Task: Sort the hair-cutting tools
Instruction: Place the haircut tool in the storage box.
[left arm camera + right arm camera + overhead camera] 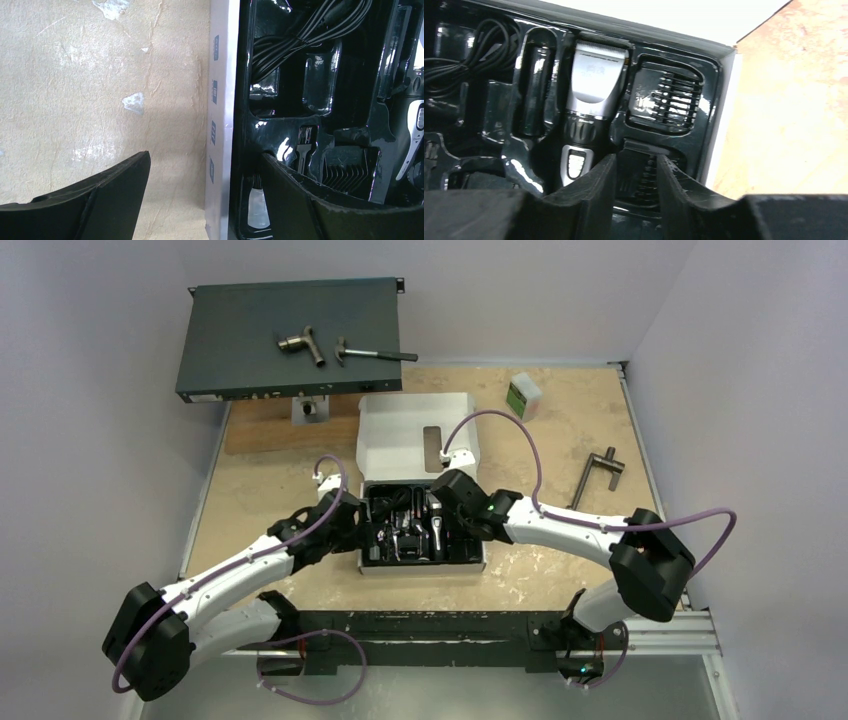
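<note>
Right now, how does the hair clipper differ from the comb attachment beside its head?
The hair clipper is silver-and-black and long; the comb attachment is all black and short. The clipper has a smooth body, the comb open teeth. Both lie in recesses of the black tray.

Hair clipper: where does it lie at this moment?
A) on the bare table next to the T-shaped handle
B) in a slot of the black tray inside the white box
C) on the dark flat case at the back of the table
B: the right wrist view shows the hair clipper lying in a moulded slot of the black tray, within the white box.
</note>
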